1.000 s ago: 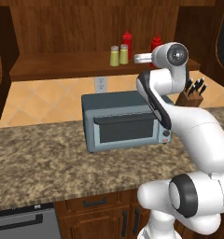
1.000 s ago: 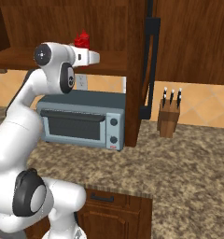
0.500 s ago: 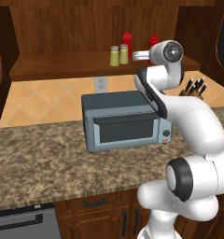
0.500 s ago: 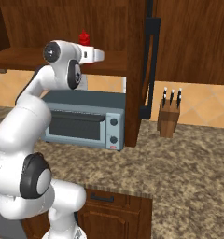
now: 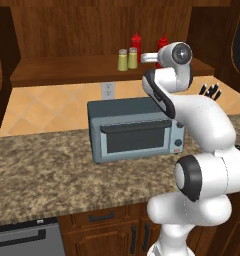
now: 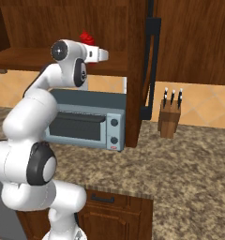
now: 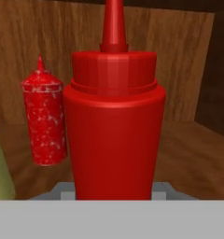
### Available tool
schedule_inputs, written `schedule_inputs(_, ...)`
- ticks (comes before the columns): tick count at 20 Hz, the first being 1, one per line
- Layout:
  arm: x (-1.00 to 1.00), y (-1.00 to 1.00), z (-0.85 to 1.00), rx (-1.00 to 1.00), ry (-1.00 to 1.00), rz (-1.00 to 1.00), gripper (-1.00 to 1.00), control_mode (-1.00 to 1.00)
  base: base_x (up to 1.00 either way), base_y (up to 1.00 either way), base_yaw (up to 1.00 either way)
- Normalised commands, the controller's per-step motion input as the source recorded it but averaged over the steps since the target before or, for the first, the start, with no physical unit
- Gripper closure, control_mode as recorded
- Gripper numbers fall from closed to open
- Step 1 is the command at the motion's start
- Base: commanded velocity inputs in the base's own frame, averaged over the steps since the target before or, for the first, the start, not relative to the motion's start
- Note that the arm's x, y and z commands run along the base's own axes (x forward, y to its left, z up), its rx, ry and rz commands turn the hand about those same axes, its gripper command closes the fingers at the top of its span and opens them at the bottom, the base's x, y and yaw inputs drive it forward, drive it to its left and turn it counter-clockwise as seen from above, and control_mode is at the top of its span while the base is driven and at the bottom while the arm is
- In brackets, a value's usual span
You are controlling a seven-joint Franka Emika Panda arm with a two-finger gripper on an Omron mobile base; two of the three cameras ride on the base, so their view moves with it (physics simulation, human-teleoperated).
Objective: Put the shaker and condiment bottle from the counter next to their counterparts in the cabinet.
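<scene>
The claw (image 7: 114,193) is clenched on the slim red squeeze bottle (image 7: 114,126), upright over the dark wood cabinet shelf (image 7: 193,154), its speckled red twin bottle (image 7: 43,123) standing just beyond, leftward.

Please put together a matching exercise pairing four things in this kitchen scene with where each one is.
Things:
1. two shakers
2. toaster oven
3. knife block
4. held condiment bottle

Places:
A. on the counter, to the right of the open cabinet door
B. close in front of the hand camera, with the other red bottle behind it
C. side by side on the cabinet shelf
D. on the counter below the shelf, glass door shut

Pairs: 1-C, 2-D, 3-A, 4-B
</scene>
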Motion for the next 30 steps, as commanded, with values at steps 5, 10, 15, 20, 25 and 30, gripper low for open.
schedule_inputs(5, 0.30, -0.02, -0.11, 0.06, 0.00, 0.04, 1.00, -1.00, 0.00, 0.00, 0.00)
schedule_inputs(10, 0.20, 0.00, 0.00, 0.01, 0.00, 0.03, 1.00, -1.00, 0.00, 0.00, 0.00)
schedule_inputs(15, 0.15, -0.01, 0.00, 0.00, 0.00, 0.02, 1.00, -1.00, 0.00, 0.00, 0.00)
schedule_inputs(20, 0.10, 0.00, 0.00, 0.00, 0.00, 0.02, 1.00, -1.00, 0.00, 0.00, 0.00)
schedule_inputs(25, 0.08, 0.00, 0.00, 0.01, 0.00, 0.03, -1.00, -1.00, 0.00, 0.00, 0.00)
schedule_inputs(30, 0.04, -0.02, 0.00, 0.01, 0.00, 0.03, -1.00, -1.00, 0.00, 0.00, 0.00)
